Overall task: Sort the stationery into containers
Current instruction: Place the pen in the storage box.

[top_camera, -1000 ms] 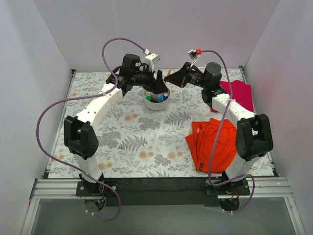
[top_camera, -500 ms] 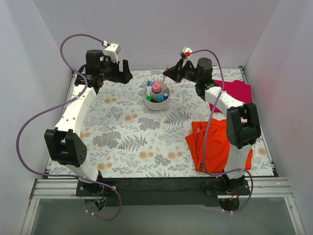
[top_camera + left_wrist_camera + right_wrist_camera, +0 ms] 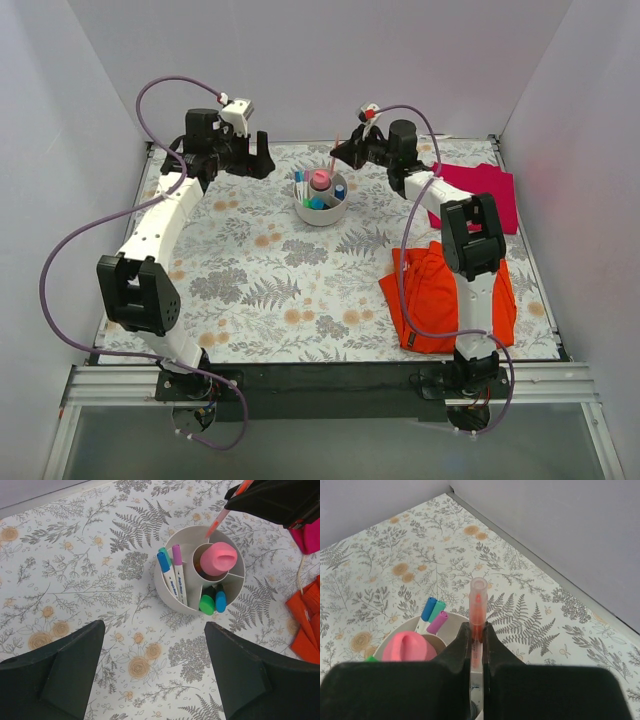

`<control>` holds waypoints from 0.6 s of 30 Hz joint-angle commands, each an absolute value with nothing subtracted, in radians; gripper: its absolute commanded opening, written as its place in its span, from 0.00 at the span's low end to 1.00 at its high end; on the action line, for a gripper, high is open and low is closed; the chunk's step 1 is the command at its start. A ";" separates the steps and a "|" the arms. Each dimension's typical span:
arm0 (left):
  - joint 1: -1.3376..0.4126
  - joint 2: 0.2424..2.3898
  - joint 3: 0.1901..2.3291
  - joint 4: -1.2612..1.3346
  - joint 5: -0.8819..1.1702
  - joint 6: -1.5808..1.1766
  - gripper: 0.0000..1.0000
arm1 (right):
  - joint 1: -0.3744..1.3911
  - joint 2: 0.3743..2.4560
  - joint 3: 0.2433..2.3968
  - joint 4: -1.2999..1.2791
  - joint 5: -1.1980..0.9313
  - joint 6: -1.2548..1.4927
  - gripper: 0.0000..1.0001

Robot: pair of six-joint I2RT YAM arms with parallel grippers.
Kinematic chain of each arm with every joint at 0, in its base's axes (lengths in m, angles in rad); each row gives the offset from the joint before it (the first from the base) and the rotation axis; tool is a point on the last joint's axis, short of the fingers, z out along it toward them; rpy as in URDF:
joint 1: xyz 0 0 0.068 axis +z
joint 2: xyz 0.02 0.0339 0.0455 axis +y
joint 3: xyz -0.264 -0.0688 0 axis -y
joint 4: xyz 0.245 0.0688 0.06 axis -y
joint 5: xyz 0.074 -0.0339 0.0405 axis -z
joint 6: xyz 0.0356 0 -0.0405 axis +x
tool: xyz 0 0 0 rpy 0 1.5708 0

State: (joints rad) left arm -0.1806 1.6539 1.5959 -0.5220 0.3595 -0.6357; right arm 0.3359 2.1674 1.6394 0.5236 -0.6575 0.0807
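Observation:
The round off-white bowl [image 3: 322, 213] stands at the back middle of the table. In its centre cup sits the pink-capped bottle [image 3: 220, 559]. One compartment holds thin white pens [image 3: 169, 571] with blue, green and purple caps; another holds markers with a green cap [image 3: 206, 603] and a blue cap [image 3: 220, 601]. My right gripper [image 3: 345, 153] hovers just behind and right of the bowl, shut on the orange-pink pen [image 3: 478, 605], which points down toward the rim [image 3: 454, 621]. My left gripper [image 3: 256, 160] is open and empty, up and to the left of the bowl [image 3: 165, 587].
A folded orange cloth [image 3: 445, 290] lies at the right front and a magenta cloth [image 3: 490, 190] at the back right. White walls close off the back and both sides. The table carries a floral mat [image 3: 280, 280].
My left gripper opened, left the pen in my right gripper and drew back to the left. My right gripper with the pen moved a little closer to the bowl.

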 commanded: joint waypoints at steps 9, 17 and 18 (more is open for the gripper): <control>-0.176 1.700 1.637 -0.525 0.388 -0.634 0.81 | 0.342 2.304 1.818 0.411 -0.695 0.051 0.01; -0.175 1.704 1.623 -0.515 0.393 -0.644 0.81 | 0.359 2.336 1.830 0.325 -0.684 -0.026 0.01; -0.175 1.703 1.618 -0.514 0.394 -0.646 0.81 | 0.360 2.339 1.832 0.316 -0.683 -0.029 0.02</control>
State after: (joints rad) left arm -0.1787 1.7271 1.6020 -0.5240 0.3775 -0.6395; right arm 0.3477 2.3165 1.7824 0.3458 -0.6773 0.0246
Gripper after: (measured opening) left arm 0.815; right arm 0.079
